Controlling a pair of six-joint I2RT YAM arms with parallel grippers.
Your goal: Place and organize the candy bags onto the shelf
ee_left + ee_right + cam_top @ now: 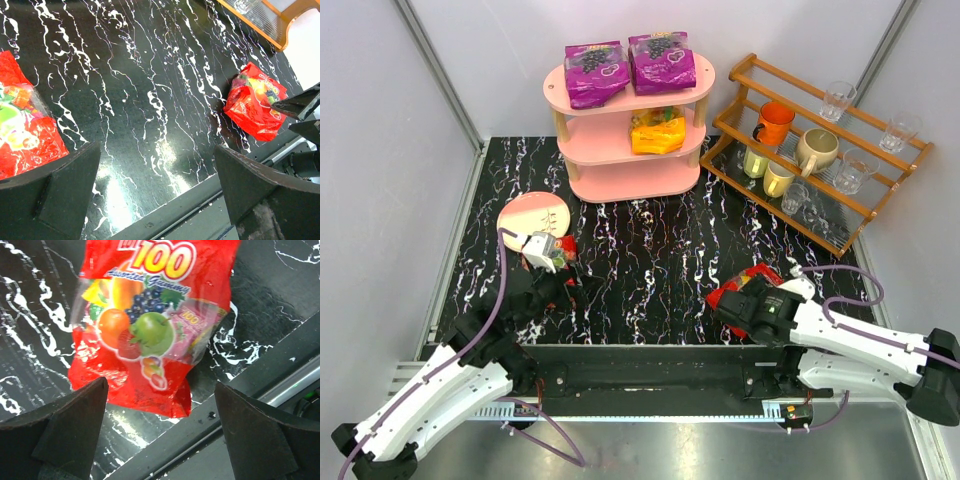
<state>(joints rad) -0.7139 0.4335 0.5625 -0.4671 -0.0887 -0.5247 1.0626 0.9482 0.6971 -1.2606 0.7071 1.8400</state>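
Right tool [161, 385] is recorded with jaws spread wide and nothing held, poised over the near end of a red candy bag [145, 325] lying flat by the near-right edge of the counter [650, 250]. Whether contact has been made cannot be told. Left tool [157, 150] is likewise found parted and unladen above bare counter towards the near-left corner, with the second red bag [25, 135] just beside one finger.

Both bags are judged light, soft and crinkly. The glossy film is likely slippery, and the contents may be expected to shift under pressure. A hold across a flat sealed end is advised rather than over the plump middle, where the film could slide out.

At the far edge, left of centre, the pink shelf [630, 185] is noted. A purple bag [595, 72] and a second purple bag [662, 60] lie side by side on its top tier, and the orange bag [657, 133] lies on the middle tier. Three of five are judged placed. A wooden rack [820, 150] of cups is noted in the far-right corner.
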